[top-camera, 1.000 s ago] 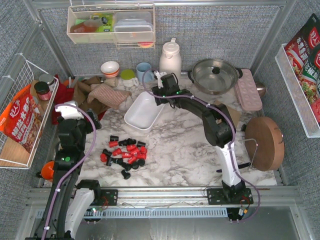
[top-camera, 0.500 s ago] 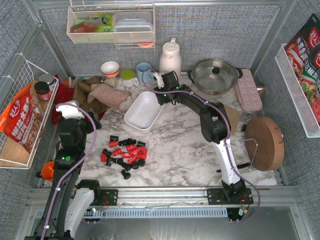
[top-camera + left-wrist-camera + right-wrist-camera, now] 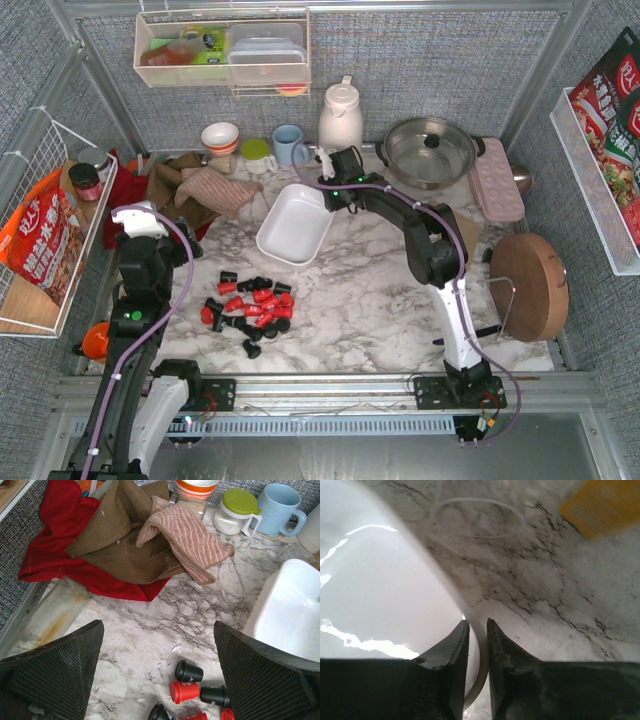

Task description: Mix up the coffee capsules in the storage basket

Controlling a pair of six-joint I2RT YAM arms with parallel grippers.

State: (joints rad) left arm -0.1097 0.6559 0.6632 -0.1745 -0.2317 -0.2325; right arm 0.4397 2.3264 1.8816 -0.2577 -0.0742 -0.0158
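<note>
The white storage basket (image 3: 293,225) lies on the marble behind the coffee capsules and holds none of them. My right gripper (image 3: 335,196) is at its far right corner, shut on the rim; in the right wrist view the white rim (image 3: 479,680) is pinched between the dark fingers of the gripper (image 3: 478,622). Red and black capsules (image 3: 250,305) lie scattered on the table in front of the basket. My left gripper (image 3: 160,240) hovers to their left, open and holding nothing. In its wrist view the gripper (image 3: 156,630) frames a black capsule (image 3: 188,671) and a red one (image 3: 184,691), with the basket (image 3: 295,610) off to the right.
Brown, striped and red cloths (image 3: 200,185) lie at the back left. A bowl (image 3: 220,137), blue mug (image 3: 288,145), white jug (image 3: 340,115) and lidded pot (image 3: 430,150) line the back. A pink tray (image 3: 495,180) and round wooden board (image 3: 530,285) stand right.
The right gripper's jaws have closed on the basket's rim. The basket has shifted a little to the right and turned. The left arm has stayed put.
</note>
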